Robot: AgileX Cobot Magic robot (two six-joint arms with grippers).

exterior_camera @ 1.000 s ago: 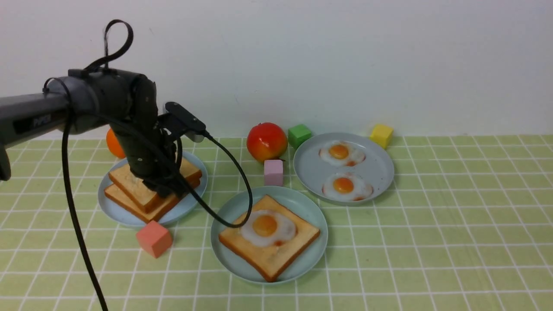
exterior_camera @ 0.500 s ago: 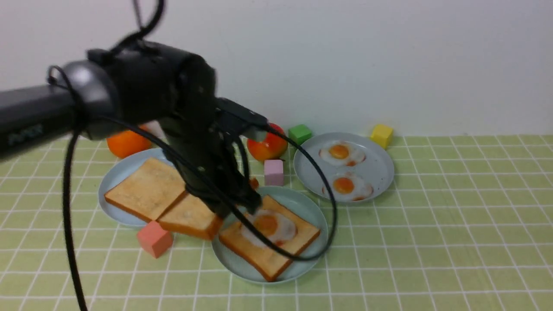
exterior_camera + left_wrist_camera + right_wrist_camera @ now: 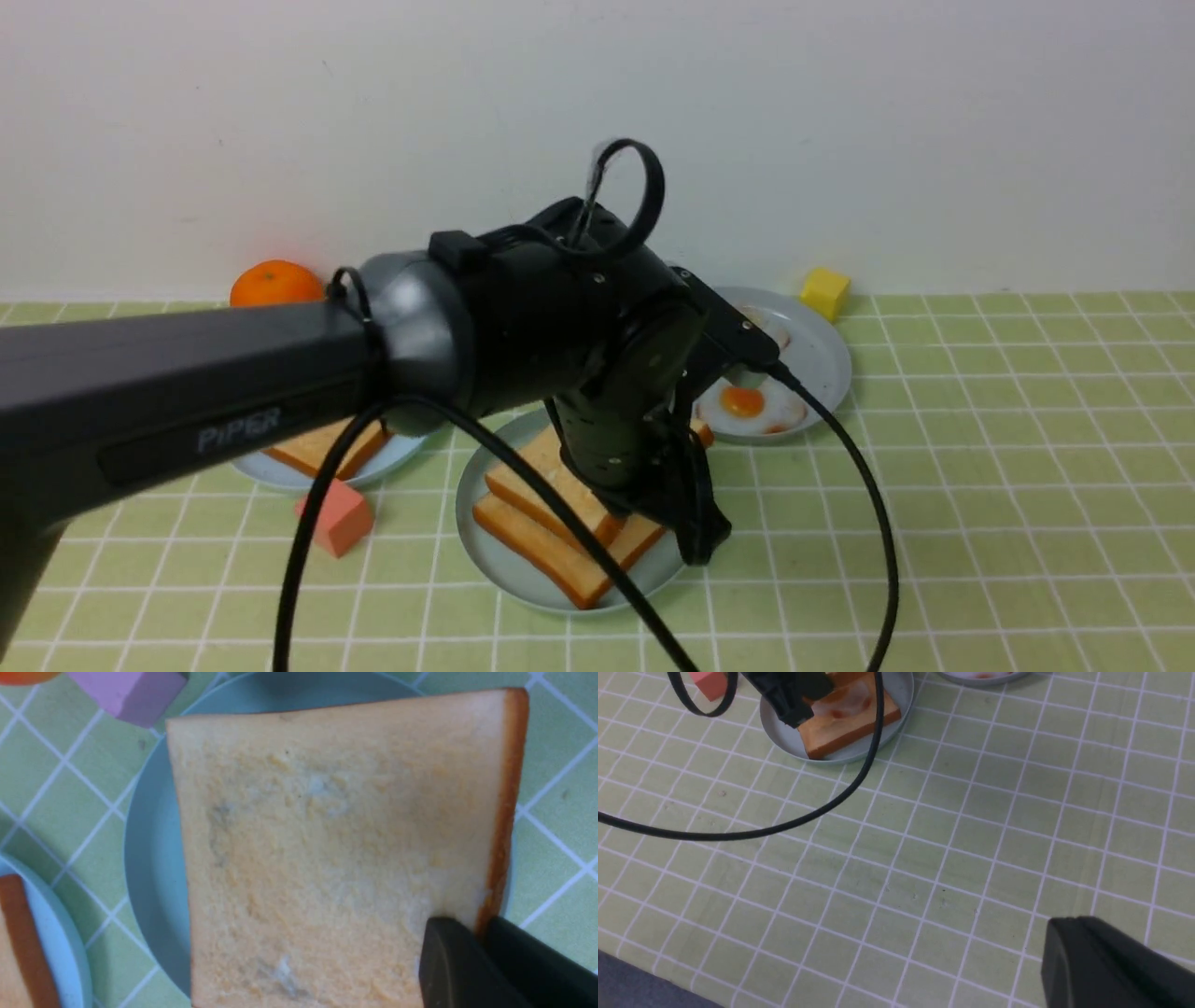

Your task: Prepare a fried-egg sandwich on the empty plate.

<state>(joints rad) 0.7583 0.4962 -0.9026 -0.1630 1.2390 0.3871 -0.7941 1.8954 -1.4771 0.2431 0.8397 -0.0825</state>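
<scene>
Golden-brown in the front view: upper slice [image 3: 527, 471] over lower slice [image 3: 546, 551] on the mint plate [image 3: 509, 580]; likely a lopsided stack if released off-centre. In the left wrist view, left gripper [image 3: 469, 933] pinching the upper slice near a crust edge; possible tilt or twist from so lopsided a hold. In the right wrist view, right gripper [image 3: 1073, 928] pressed together; egg [image 3: 850, 702] on the lower slice, liable to slide under any sideways drag.

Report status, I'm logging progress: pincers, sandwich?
Left pincer clamped on upper toast slice, over plate. Right pincer shut. Egg on lower slice.
</scene>
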